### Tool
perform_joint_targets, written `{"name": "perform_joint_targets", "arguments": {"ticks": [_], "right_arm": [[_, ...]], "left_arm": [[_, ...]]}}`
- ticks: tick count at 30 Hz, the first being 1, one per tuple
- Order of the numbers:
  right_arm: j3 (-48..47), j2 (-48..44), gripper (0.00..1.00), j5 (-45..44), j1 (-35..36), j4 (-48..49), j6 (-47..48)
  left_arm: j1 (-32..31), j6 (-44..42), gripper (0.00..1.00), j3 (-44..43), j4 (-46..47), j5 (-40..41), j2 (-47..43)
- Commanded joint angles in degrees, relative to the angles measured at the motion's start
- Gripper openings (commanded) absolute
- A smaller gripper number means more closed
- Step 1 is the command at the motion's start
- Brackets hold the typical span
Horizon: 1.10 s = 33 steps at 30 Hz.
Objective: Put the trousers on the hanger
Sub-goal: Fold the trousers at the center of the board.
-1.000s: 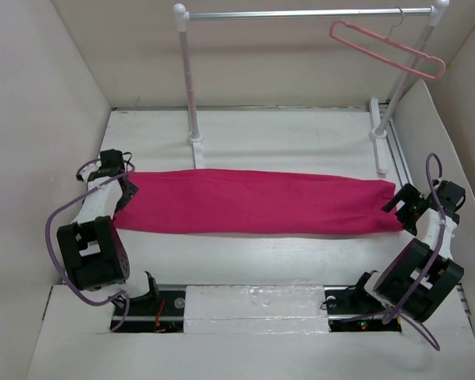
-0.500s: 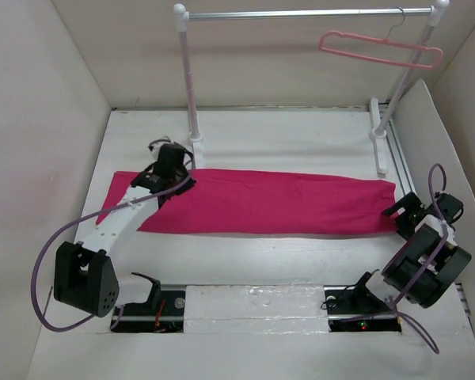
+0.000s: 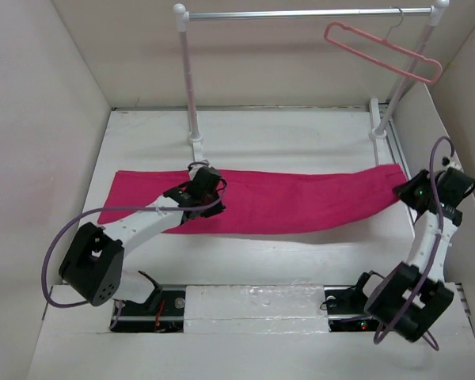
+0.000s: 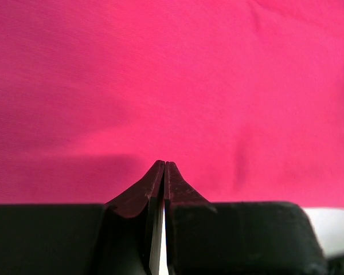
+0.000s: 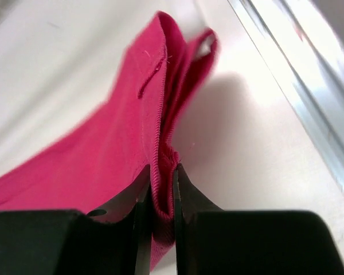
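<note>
Lifting 3 o'clock end of trousers (image 3: 285,202) off table (image 3: 301,134) with right gripper (image 5: 161,172), pinching cloth tight; sliding left gripper (image 4: 164,166) toward centre, fingers pressed together, gripping nothing. Likely readying carry to hanger (image 3: 384,51), swinging at 1 o'clock.

Top view looks down from behind; both wrist views press close on the trousers (image 3: 301,202).

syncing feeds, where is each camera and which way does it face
Top external: above, behind the bases, looking down; shows left gripper, right gripper, the trousers, the hanger.
Left wrist: on the left arm, facing down onto pink fabric; its shut fingers show.
Right wrist: on the right arm, facing low along the trousers; its fingers pinch their end.
All share the trousers.
</note>
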<state>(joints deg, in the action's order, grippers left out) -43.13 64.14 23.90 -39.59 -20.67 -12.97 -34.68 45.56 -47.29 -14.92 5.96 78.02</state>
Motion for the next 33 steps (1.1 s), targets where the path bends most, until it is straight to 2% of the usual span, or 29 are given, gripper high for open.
{"name": "perform_joint_targets", "arguments": {"ticks": [1,4,6,12,16,17,20,24,25,27,28,29,30,32,33], "right_arm": [[-10.2,-6.9,0.0,-2.2,6.1,-6.5,2.7],[-15.4,-10.9,0.0,-4.5,9.3,-6.3,1.1],[-23.0,-10.5,0.0,-6.2,10.1,-11.5,4.5],[-36.2,-9.1,0.0,-8.4,13.8,-19.4,6.0],[-44.1,-8.5,0.0,-16.8,17.8,-23.6,7.4],[-48.6,-7.3,0.0,-19.3,19.0,-25.5,9.4],[-54.1,-6.0,0.0,-18.6,20.5,-25.9,9.7],[-51.2,-5.4,0.0,-10.4,24.8,-22.0,8.8],[-50.3,-5.5,0.0,-11.3,26.9,-21.1,8.5],[-48.6,-5.1,0.0,-14.7,36.1,-19.3,7.4],[-48.4,-4.6,0.0,-18.2,39.6,-18.6,7.1],[-48.5,-3.9,0.0,-19.8,46.5,-18.0,6.2],[-48.6,-1.8,0.0,-21.3,49.8,-17.5,5.9],[-49.7,0.2,0.0,-26.5,56.3,-15.7,4.8],[-50.3,2.5,0.0,-28.1,61.9,-15.2,4.6]], "left_arm": [[-6.7,1.9,0.0,-2.9,3.0,0.5,2.4],[-13.9,3.0,0.0,-6.2,3.7,1.0,6.3],[-17.9,3.6,0.0,-8.8,4.6,0.9,10.4],[-22.9,3.9,0.0,-17.4,7.9,-0.9,19.5],[-22.9,6.5,0.0,-21.9,8.4,-2.7,26.9],[-23.4,7.4,0.0,-22.8,9.2,-4.3,28.6],[-25.0,8.0,0.0,-24.2,12.2,-7.8,30.7],[-27.5,7.3,0.0,-32.7,10.3,-10.1,36.6],[-27.6,7.1,0.0,-33.7,7.9,-10.3,38.7],[-27.6,6.4,0.0,-33.6,7.7,-12.0,39.2],[-27.6,6.4,0.0,-33.0,6.9,-11.4,37.3],[-26.7,6.6,0.0,-32.0,6.0,-9.8,35.5],[-25.7,6.8,0.0,-28.2,6.0,-7.9,33.1],[-20.7,6.9,0.0,-23.1,5.9,-3.7,22.5],[-18.4,7.0,0.0,-18.2,5.3,-2.5,18.4]]}}
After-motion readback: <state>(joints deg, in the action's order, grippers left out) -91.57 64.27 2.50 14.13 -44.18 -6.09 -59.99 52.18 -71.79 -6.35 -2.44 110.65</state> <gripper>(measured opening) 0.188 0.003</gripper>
